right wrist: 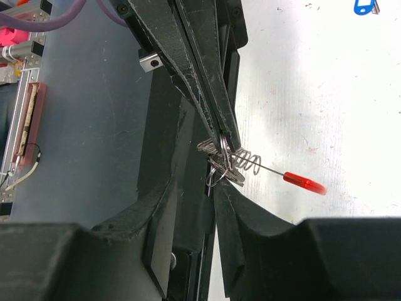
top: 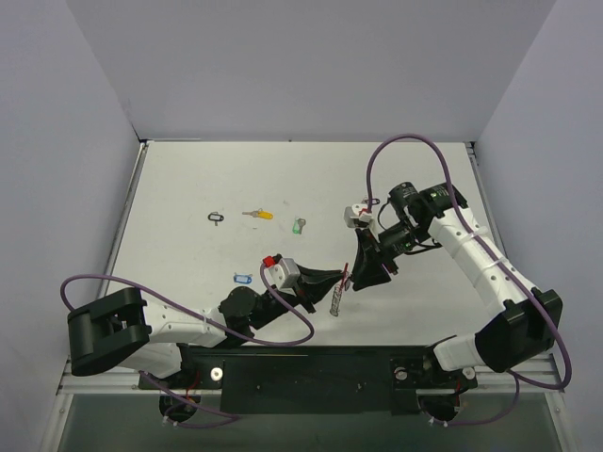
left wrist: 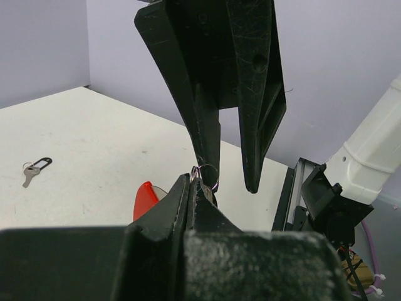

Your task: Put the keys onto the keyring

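My left gripper (left wrist: 191,182) is shut on the silver ring (left wrist: 207,170) of the keyring, held above the table's front middle. The keyring's red band (left wrist: 145,197) sticks out beside it. From the right wrist, the left gripper (right wrist: 227,139) pinches the ring, with a silver wire coil (right wrist: 247,162) and the red band (right wrist: 304,183) trailing away. My right gripper (right wrist: 202,160) is open; one fingertip (right wrist: 219,191) touches a small silver key (right wrist: 229,175) at the ring. Black-tagged (top: 217,217), yellow (top: 257,215), green (top: 299,226) and blue (top: 242,279) keys lie on the table.
The two grippers (top: 350,279) meet tip to tip high above the table's front middle. Purple cables (top: 283,311) loop from both arms. Grey walls close the table on three sides.
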Controlling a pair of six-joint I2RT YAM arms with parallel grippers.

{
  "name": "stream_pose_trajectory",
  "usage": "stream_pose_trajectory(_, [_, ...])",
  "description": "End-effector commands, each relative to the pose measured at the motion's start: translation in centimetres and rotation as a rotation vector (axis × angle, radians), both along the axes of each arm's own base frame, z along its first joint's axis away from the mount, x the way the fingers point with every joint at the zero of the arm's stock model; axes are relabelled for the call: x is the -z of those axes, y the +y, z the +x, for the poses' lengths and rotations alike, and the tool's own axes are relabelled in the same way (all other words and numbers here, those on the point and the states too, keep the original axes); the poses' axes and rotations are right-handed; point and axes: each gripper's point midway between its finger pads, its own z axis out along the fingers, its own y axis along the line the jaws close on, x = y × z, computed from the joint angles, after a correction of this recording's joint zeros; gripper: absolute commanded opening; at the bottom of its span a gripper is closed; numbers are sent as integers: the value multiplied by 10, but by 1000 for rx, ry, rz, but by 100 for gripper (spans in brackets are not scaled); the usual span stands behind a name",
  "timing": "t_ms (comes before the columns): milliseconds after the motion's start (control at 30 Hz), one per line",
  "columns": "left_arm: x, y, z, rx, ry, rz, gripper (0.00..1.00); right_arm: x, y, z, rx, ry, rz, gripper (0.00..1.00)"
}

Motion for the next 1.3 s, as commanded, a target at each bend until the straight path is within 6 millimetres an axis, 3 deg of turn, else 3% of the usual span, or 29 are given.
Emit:
stream_pose_trajectory(0, [-39,4,-3,10,-36,-128,0,-9,0,-2,6,31,18,27])
stream_pose_trajectory(933, [-39,0,-9,44,-36,-127,0,-10,1,7,23,46,1,21])
stream_pose_trajectory(1167, [-39,1,-10,45,-35,-125,0,-10,2,7,17,46,1,1])
stream_pose_trajectory(1267, [-40,2,-10,43,-36,-126,0,-9,1,6,12,46,-1,0])
